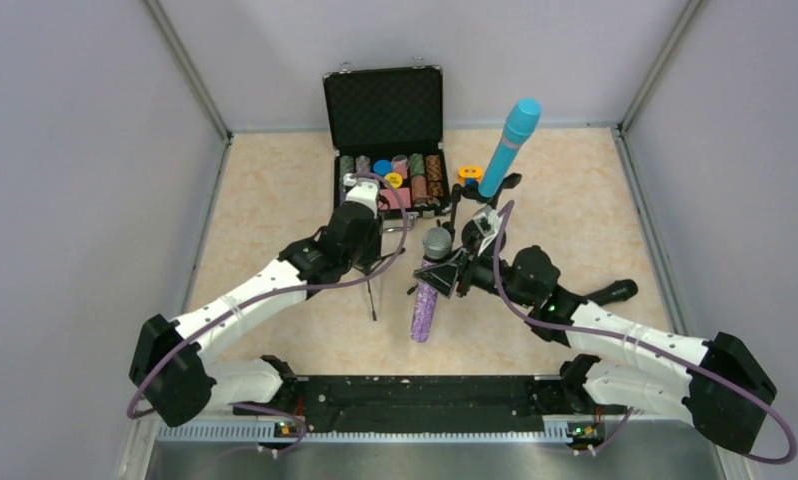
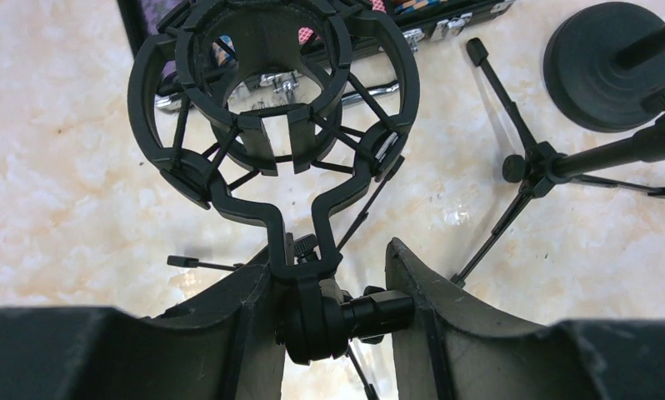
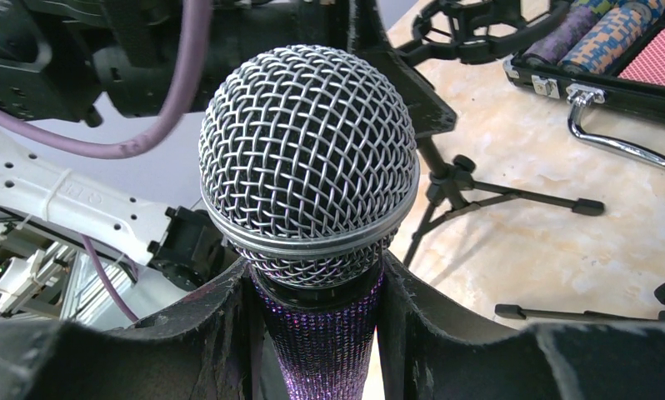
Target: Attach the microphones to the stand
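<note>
My right gripper [image 1: 447, 264] is shut on the glittery purple microphone [image 1: 424, 305], just below its grey mesh head [image 3: 308, 158], and holds it tilted above the table. In the right wrist view the gripper [image 3: 315, 287] clamps the purple body. My left gripper [image 1: 377, 228] is shut on the swivel joint [image 2: 333, 315] under an empty black shock-mount ring [image 2: 271, 92] of a tripod stand [image 1: 372, 295]. The all-cyan microphone [image 1: 513, 140] sits tilted upward in a stand clip at the back. A black stick-shaped thing [image 1: 615, 292] lies at the right, partly under my right arm; no orange end shows.
An open black case [image 1: 385, 110] of poker chips stands at the back, with a yellow roll of tape beside it. A second tripod [image 2: 533, 167] and a round stand base [image 2: 600, 67] stand close to the right of my left gripper. Grey walls enclose the table.
</note>
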Robot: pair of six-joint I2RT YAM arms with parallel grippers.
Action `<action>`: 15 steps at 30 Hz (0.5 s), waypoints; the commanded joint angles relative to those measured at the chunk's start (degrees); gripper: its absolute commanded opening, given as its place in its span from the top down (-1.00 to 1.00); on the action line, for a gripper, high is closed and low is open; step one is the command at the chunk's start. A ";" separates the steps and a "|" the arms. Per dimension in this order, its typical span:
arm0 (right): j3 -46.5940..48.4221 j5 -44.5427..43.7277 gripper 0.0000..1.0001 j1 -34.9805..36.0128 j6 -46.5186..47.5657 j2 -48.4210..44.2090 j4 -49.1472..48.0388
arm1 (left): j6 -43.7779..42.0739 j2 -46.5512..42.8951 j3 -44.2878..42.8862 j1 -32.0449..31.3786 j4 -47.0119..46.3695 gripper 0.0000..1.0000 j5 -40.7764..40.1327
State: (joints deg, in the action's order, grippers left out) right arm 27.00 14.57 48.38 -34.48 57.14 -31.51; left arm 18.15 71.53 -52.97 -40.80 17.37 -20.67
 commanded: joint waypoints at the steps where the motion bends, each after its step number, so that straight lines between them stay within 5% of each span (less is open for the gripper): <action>1: 3.28 0.04 1.00 0.40 0.38 0.70 -2.34 | 2.08 -6.02 0.79 0.19 0.73 1.00 -1.68; 15: 5.34 -0.91 1.00 0.41 1.66 -1.07 -0.89 | 5.51 -14.88 5.18 -2.34 5.15 1.00 -2.10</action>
State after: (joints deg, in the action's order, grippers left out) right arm 27.90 14.57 48.38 -33.71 58.22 -29.12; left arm 22.33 59.99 -48.10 -41.78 24.91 -21.47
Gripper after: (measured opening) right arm 0.432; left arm 0.464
